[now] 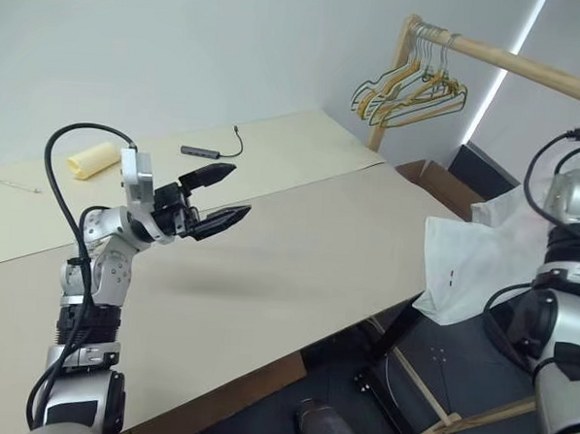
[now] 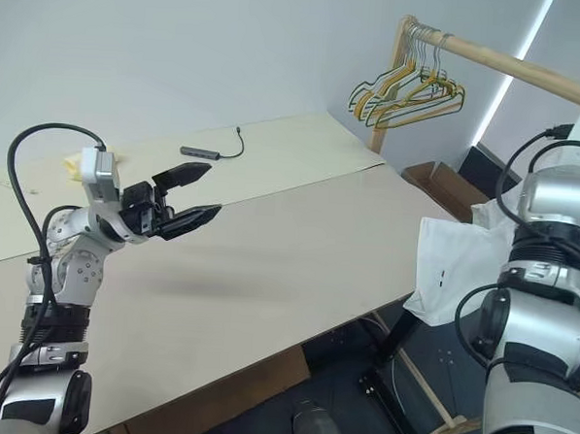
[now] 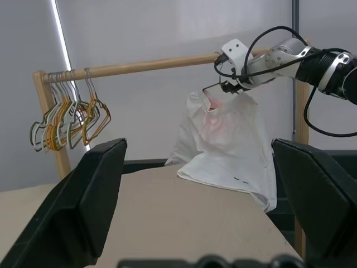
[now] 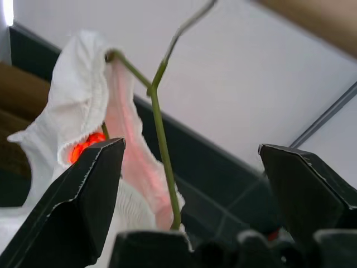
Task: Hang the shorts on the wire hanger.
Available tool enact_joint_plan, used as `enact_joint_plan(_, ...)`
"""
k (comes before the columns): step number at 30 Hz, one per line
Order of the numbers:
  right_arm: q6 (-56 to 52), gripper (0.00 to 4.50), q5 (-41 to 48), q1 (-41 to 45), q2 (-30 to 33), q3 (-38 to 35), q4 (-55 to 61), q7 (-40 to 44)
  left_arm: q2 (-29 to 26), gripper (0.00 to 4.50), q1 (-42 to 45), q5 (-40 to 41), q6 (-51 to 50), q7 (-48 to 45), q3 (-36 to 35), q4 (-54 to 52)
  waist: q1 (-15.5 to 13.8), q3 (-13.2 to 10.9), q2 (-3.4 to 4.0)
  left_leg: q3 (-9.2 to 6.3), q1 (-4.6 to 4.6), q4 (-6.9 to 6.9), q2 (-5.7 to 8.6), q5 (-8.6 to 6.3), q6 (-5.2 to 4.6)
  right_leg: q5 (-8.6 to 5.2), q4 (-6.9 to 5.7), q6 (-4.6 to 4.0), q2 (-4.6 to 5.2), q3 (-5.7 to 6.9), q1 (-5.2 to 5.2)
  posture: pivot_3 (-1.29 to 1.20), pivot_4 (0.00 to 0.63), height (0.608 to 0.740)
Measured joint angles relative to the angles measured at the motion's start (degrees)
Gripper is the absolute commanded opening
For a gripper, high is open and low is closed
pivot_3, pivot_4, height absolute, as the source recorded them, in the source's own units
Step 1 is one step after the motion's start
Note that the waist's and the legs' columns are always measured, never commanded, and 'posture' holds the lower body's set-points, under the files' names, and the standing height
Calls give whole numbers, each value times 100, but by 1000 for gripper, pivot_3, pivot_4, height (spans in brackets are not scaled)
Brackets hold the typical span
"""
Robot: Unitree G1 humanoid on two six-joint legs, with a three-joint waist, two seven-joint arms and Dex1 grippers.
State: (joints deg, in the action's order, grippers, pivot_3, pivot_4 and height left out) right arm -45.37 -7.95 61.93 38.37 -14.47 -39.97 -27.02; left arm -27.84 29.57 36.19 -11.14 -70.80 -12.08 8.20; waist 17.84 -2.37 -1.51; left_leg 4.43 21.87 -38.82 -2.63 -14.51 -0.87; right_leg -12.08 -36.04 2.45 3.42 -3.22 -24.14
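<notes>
The white shorts [image 3: 231,148] hang on the thin wire hanger [image 4: 159,120] under the wooden rail [image 3: 150,65], at about three o'clock from the table [image 1: 268,264]. The right gripper [image 3: 226,86] sits by their waistband, fingers spread wide, holding nothing. The left gripper [image 1: 218,199] hovers over the table, wide open and empty.
</notes>
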Motion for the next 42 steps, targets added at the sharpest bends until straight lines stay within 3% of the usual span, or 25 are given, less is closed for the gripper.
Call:
enact_joint_plan(6,128,4475,-429,-491,-400,342,1175,-325,-37,4500,-45,-21,-7,167,-25,-26,-15,0,0,6,-4,-1,0,1,-1,2,-1,4,0,-7,-4,-144,0,740)
enact_joint_plan(12,491,4475,-1172,-1118,-817,1198,2760,-308,-278,4500,-405,156,-312,646,-326,-464,-83,0,0,10,-5,6,-9,1,-1,3,-4,4,-9,-14,-10,-81,0,740)
enact_joint_plan(19,1558,4475,-786,-1538,-1469,2364,3459,1790,-691,4500,-1574,226,-484,1002,-809,-1206,-484,-3,-8,14,-52,6,-14,1,-2,8,-3,-4,-14,-15,-3,51,0,740)
enact_joint_plan(31,2789,4475,-312,-2022,-1206,3426,3348,5054,-977,4500,-3599,422,-895,1608,-1587,-2518,-1712,-2,-21,66,-23,12,-18,-11,-4,19,14,-61,-1,21,-29,219,0,740)
enact_joint_plan(36,3069,4475,-452,-2186,-1024,3640,3289,5687,-974,4500,-3947,293,-883,1831,-1606,-2725,-2042,-2,-22,72,-10,12,-28,-6,5,-9,7,-109,-2,55,-43,246,0,740)
enact_joint_plan(42,3226,4475,-730,-2204,-1172,3666,3069,5682,-947,4500,-4017,222,-864,1955,-1595,-2864,-2208,1,-26,72,30,12,-30,1,15,1,-13,-124,-6,66,-91,245,0,740)
